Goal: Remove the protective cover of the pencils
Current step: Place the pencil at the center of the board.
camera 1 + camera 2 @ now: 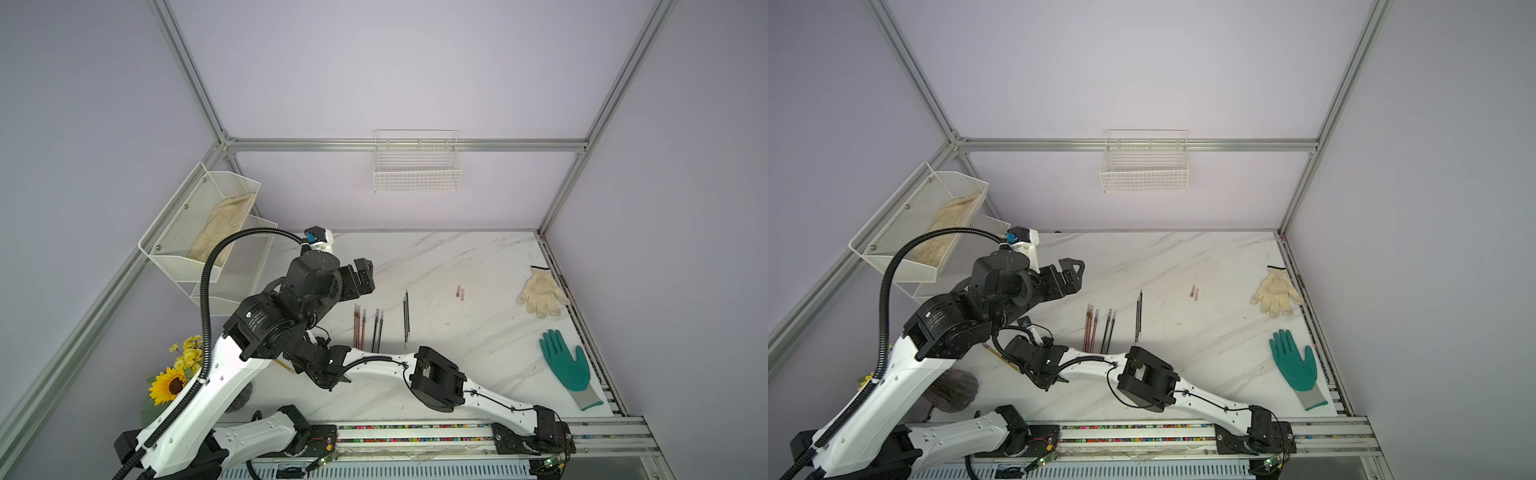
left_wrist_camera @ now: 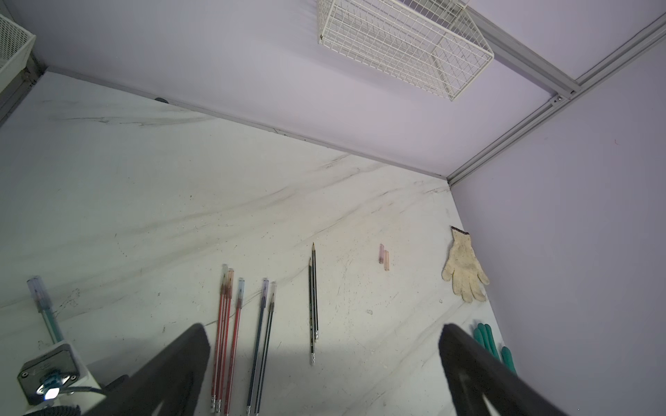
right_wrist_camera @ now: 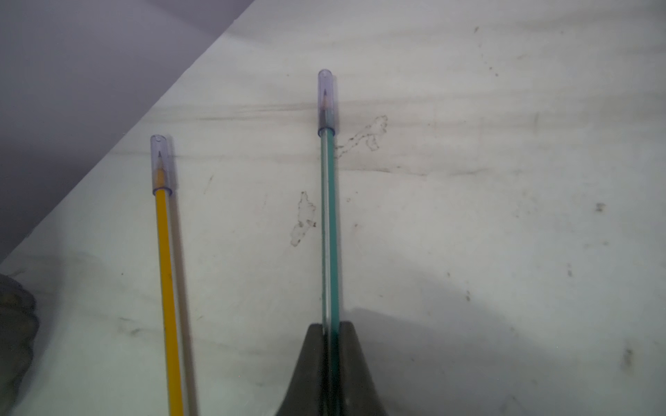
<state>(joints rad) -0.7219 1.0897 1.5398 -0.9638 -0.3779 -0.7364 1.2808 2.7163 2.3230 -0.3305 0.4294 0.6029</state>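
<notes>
A: Where was the teal pencil (image 3: 329,234)?
B: Clamped in the right end effector (image 3: 331,335), both fingers tight on the shaft, well back from the tip. Clear cover (image 3: 327,102) was on the tip. Position: near the bench's (image 3: 504,180) left edge, front half. Couldn't tell if it was lifted or resting. In both top views the teal pencil was hard to make out.
A: Neighbours?
B: Yellow pencil (image 3: 166,288) alongside, roughly parallel, not touching, closer to the left edge. Own clear cap (image 3: 161,165) on too.
A: Other pencils?
B: Mid-bench, roughly parallel, tips toward the back edge. Three brown-orange pencils (image 2: 225,342) bunched together, capped. Next toward the right edge, a dark pair (image 2: 263,342), capped. Then two black pencils (image 2: 313,306), tips bare. Two loose covers (image 2: 383,257) lay side by side further right, well apart from every pencil.
A: Left end effector (image 1: 363,277)?
B: Spread wide, holding nothing, raised over the bench, nearer the back edge than the right one. Its wrist view looked down the pencil rows.
A: Clutter?
B: White glove (image 1: 540,297) by the right edge, teal glove (image 1: 567,365) nearer the front right corner. Wire basket (image 1: 417,166) on the back wall, mesh bin (image 1: 199,224) on the left wall, sunflowers (image 1: 168,384) off the front left corner.
</notes>
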